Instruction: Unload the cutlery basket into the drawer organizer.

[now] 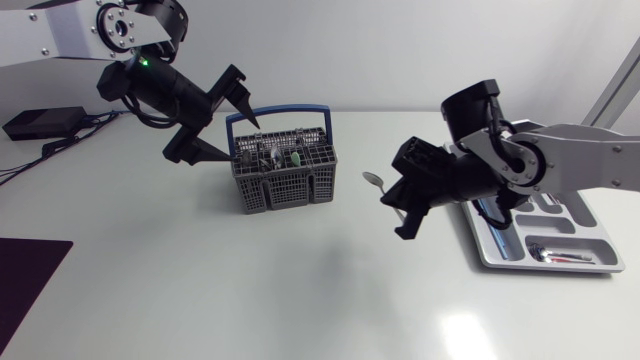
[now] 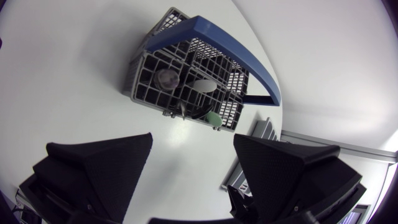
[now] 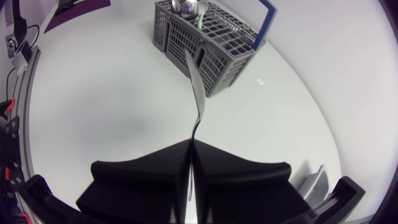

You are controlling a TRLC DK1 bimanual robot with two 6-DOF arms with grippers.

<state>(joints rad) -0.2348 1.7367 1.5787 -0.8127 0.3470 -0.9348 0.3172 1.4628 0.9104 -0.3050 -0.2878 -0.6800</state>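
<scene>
Two grippers are noted over the white table (image 1: 250, 300). The left gripper (image 1: 222, 125) is spread wide, its wedge fingers (image 2: 102, 168) well apart and nothing held or touched between them; it is poised just beside the left end of the cutlery basket (image 1: 285, 175), tips aimed toward it. From the left wrist view the left gripper (image 2: 193, 180) is seen with the cutlery basket (image 2: 186, 81) lying ahead of the gap and apart from both fingers. The right gripper (image 1: 397, 205) is pressed fully together on the handle of a spoon (image 1: 374, 181), both fingers clamped flat against it from two sides, as is shown plainly in the right wrist view (image 3: 190, 146). The spoon (image 3: 196, 93) is carried clear of the table, between basket and drawer organizer (image 1: 590, 225). Its long axis is run straight out from the fingertips, bowl end farthest from the gripper and pointed toward the cutlery basket (image 3: 211, 34); the handle is seen edge-on in the wrist view. The basket is set upright, grey mesh, its long axis across the table, with a blue handle (image 1: 280, 112) arched along that axis. More cutlery (image 1: 272, 155) is stood upright in its left compartments, one green-handled piece (image 1: 296, 158) among them. The organizer is laid flat at the table's right, partly hidden by the right arm, with a few utensils (image 1: 560, 257) lying lengthwise in its near slot.
</scene>
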